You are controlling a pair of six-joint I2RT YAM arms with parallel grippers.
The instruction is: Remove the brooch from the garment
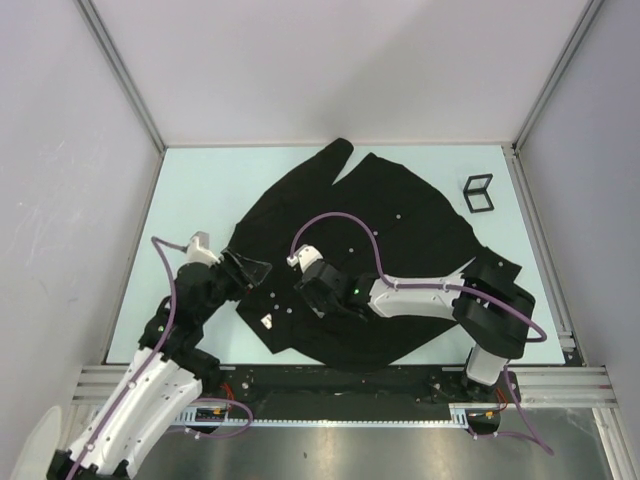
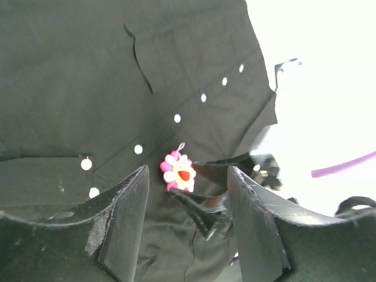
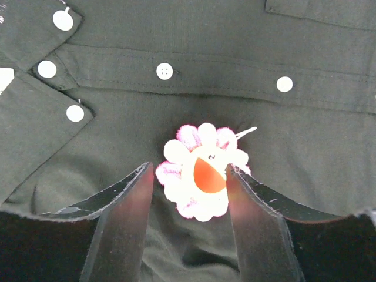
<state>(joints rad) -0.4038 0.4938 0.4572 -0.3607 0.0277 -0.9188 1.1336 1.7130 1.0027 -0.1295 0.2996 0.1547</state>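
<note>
White-walled enclosure with a pale table (image 1: 190, 190). The garment (image 1: 400, 230) is spread flat across the middle of it, collar end toward the arm bases. A small black stand (image 1: 478, 193) sits on the far right of the table, clear of the cloth.

Brooch (image 3: 202, 173): lies on the shirt front, just below the button placket and its row of white buttons (image 3: 165, 71). It lies face up, pale and pink petals around an orange centre, with a thin cord loop sticking out at its upper right.

Right gripper (image 3: 189, 167): over the middle of the shirt with its tips down on the cloth. The jaws are about halfway closed and bracket the brooch, one finger (image 3: 126, 223) against each side of the petals.

Left gripper (image 2: 188, 169): at the shirt's left edge, aimed across toward the brooch, which shows in the gap between its fingers. The jaws are partly apart over wrinkled fabric. They pinch no cloth.

White tag (image 1: 267, 322) is visible on the near part of the shirt.
</note>
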